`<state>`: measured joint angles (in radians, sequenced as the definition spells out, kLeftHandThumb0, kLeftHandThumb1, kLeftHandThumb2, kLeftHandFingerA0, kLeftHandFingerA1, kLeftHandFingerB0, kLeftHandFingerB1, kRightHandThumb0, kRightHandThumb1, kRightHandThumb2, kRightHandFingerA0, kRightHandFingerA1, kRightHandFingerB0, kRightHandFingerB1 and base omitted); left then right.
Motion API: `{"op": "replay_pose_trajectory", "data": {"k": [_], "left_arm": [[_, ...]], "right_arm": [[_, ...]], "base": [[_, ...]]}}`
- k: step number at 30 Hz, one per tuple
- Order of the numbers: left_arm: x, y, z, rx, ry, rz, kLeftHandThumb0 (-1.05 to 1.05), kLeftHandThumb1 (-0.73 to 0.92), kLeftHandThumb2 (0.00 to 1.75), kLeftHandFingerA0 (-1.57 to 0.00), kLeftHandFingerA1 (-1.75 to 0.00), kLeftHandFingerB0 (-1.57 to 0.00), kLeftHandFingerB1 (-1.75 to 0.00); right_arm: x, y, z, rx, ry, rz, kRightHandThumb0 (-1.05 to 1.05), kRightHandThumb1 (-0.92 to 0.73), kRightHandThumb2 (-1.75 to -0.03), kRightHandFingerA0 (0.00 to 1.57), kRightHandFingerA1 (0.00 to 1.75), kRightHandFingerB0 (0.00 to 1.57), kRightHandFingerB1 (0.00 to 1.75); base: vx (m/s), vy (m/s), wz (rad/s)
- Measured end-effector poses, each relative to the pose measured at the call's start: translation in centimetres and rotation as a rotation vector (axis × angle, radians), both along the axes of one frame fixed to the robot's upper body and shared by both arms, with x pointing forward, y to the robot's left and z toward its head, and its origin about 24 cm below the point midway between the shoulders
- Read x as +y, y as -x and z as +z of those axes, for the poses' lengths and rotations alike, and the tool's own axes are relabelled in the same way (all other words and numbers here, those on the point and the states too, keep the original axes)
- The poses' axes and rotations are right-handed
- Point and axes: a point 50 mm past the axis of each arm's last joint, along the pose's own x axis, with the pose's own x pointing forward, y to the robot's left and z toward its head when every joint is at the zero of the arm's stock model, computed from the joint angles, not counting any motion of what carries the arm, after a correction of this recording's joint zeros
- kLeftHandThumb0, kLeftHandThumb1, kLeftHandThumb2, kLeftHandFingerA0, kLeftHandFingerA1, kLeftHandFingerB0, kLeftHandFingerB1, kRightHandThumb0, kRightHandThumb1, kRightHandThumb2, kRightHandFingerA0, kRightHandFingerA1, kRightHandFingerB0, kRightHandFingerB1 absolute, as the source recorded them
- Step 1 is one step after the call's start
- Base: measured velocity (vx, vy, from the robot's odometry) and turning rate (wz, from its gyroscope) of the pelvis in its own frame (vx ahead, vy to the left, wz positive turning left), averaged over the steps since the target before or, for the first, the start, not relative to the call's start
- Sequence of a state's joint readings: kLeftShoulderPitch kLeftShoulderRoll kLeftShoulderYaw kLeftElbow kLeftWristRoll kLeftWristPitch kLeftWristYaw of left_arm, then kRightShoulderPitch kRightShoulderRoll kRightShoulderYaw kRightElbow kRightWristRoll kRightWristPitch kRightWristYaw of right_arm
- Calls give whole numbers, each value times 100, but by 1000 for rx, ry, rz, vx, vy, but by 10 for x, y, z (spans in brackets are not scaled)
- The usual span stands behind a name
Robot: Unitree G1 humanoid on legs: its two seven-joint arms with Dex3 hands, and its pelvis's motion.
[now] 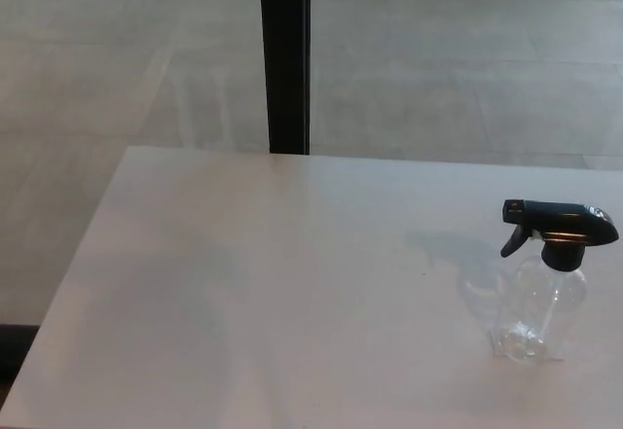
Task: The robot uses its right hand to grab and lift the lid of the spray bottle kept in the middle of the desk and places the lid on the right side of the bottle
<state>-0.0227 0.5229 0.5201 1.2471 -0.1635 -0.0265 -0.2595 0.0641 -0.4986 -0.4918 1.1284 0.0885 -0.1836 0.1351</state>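
Observation:
A clear plastic spray bottle point(540, 307) stands upright on the white desk point(273, 293), toward the right side of the head view. Its black trigger-spray lid point(560, 225) sits on the bottle's neck, nozzle pointing left. Neither of my hands shows in the picture.
Behind the desk's far edge a black vertical post point(285, 54) rises in front of a grey tiled floor. The desk's left edge runs diagonally down to the lower left corner, with grey floor point(12, 351) beyond it.

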Motion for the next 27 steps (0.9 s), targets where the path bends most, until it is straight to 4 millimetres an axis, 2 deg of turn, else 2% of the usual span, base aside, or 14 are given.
{"op": "replay_pose_trajectory", "data": {"k": [1, 2, 3, 4, 7, 13, 16, 18, 19, 20, 21, 24, 25, 27], "left_arm": [[0, 0, 0, -4, 8, 5, -77, 67, 105, -52, -65, -34, -55], [0, 1, -1, -10, 17, 10, -77, 67, 105, -52, -64, -34, -55], [-1, 1, -1, -12, 21, 12, -75, 65, 106, -50, -64, -32, -55], [-1, 1, -1, -16, 27, 15, -80, 84, 65, -52, -56, -36, -44], [-1, 2, -2, -24, 46, 17, -80, 85, 64, -53, -56, -37, -43], [-3, 3, -3, -38, 69, 17, -79, 83, 65, -53, -55, -36, -44], [-3, 3, -3, -40, 72, 18, -78, 85, 65, -53, -55, -37, -44], [-3, 4, -3, -41, 74, 19, -78, 85, 65, -52, -55, -37, -44], [-3, 4, -3, -42, 74, 19, -77, 67, 106, -48, -63, -33, -55], [-3, 4, -3, -43, 75, 18, -79, 86, 65, -52, -55, -37, -43], [-3, 4, -3, -43, 75, 17, -76, 66, 106, -46, -63, -32, -54], [-3, 3, -3, -43, 77, 13, -78, 85, 65, -55, -55, -39, -44], [-3, 3, -3, -43, 77, 12, -79, 85, 65, -56, -57, -38, -43], [-4, 2, -3, -43, 77, 8, -81, 87, 65, -53, -55, -37, -42]], "right_arm": [[-3, -1, 3, -27, 1, -24, -74, -56, -87, 59, 111, 8, 40], [-8, -4, 9, -63, 4, -52, -64, -70, -64, 63, 148, 13, 28], [-11, -5, 12, -80, 5, -64, -66, -69, -61, 47, 83, 19, 28], [-16, -9, 18, -115, 12, -83, -66, -72, -62, 31, 41, 18, 28], [-37, -31, 53, -276, 63, -130, -70, -59, -91, 23, 51, 11, 41], [-60, -91, 156, -637, 215, -74, -77, -58, -92, 27, 52, 13, 41], [-56, -111, 194, -752, 269, -9, -74, -71, -62, 40, 42, 23, 29], [-47, -128, 222, -838, 306, 61, -77, -56, -92, 30, 49, 16, 43], [-42, -134, 233, -872, 317, 92, -69, -70, -62, 43, 36, 24, 30], [-36, -140, 244, -906, 328, 128, -66, -70, -62, 44, 37, 23, 29], [-34, -142, 249, -921, 333, 145, -70, -68, -61, 47, 37, 27, 31], [-13, -158, 274, -976, 364, 267, -75, -67, -61, 43, 35, 27, 31], [-6, -163, 280, -984, 373, 309, -80, -54, -89, 33, 48, 23, 43], [10, -172, 291, -992, 391, 403, -67, -64, -58, 41, 40, 29, 29]], "base": [[0, 0, 0], [0, 0, 0], [0, 0, 0], [0, 0, 0], [0, 0, 0], [0, 0, 0], [0, 0, 0], [0, 0, 0], [0, 0, 0], [0, 0, 0], [0, 0, 0], [0, 0, 0], [0, 0, 0], [0, 0, 0]]}}
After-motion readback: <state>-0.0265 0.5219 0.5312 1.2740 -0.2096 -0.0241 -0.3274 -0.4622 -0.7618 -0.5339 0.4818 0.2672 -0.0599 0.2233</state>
